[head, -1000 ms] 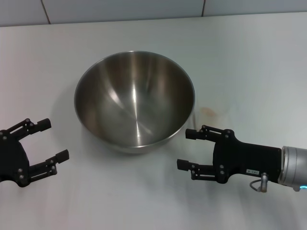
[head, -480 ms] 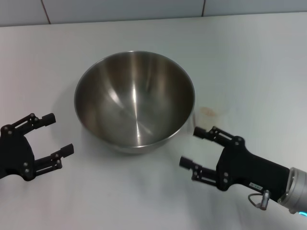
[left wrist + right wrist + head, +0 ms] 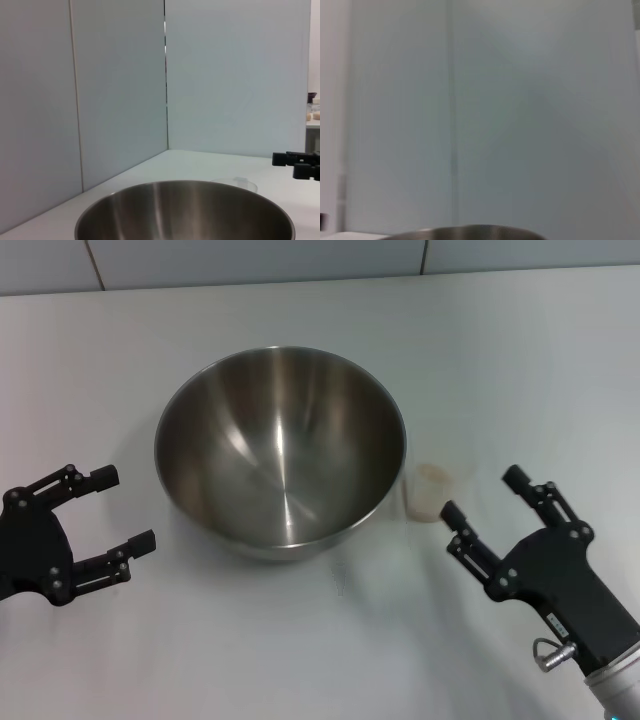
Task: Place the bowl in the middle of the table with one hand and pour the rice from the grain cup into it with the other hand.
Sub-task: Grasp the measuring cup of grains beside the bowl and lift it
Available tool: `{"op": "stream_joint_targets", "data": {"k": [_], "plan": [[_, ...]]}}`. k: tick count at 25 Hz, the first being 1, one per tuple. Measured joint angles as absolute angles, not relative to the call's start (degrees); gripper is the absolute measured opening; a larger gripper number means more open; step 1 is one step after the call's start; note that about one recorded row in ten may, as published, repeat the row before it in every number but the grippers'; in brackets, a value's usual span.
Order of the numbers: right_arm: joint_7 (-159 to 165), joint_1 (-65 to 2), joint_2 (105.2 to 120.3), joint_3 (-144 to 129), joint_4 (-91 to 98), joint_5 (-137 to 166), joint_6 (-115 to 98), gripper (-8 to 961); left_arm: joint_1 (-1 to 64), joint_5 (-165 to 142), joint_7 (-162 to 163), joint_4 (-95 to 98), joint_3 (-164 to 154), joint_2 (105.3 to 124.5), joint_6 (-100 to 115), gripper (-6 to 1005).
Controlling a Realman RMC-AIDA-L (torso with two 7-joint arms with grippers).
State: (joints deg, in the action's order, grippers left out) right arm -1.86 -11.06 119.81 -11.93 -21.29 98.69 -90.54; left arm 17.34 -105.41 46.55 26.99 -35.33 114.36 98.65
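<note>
The steel bowl [image 3: 281, 450] is seen sitting near the middle of the white table [image 3: 520, 360], and nothing is seen inside it. The grain cup [image 3: 428, 491] is placed just beside the bowl, on the robot's right side. It is small and so clear that it can hardly be made out. Something pale is seen in it, most likely the rice, but the grains cannot be told apart.

The cup is likely very light and thin. It could be squashed if it is pinched too hard, and it could be knocked over by a small bump. Its smooth side may be slippery. It is best held around the middle of its wall, with one finger on each side, and kept upright until it is over the bowl.

The right gripper [image 3: 490, 502] is held near the cup, on the near right of it, not touching it. Its fingers are spread wide apart and nothing is held in them. The left gripper [image 3: 123, 509] is held off to the left of the bowl, spread apart too, with nothing in it.

The bowl is the main thing in the way. It is so close to the cup that it could be bumped by the inner finger. A pale wall [image 3: 115, 80] is seen behind the table.
</note>
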Motion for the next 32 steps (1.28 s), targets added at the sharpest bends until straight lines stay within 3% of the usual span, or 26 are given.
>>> {"op": "stream_joint_targets", "data": {"k": [11, 32], "plan": [[-13.1, -6.4, 119.88, 1.1, -32.4, 94.5, -81.4, 795, 17.6, -105.1, 46.7, 27.3, -35.2, 114.01, 98.7, 818], [-20.1, -11.1, 119.88, 1.8, -34.5, 85.9, -76.4, 794, 18.0, -105.3, 46.7, 27.1, -33.7, 114.22, 98.4, 818]]}}
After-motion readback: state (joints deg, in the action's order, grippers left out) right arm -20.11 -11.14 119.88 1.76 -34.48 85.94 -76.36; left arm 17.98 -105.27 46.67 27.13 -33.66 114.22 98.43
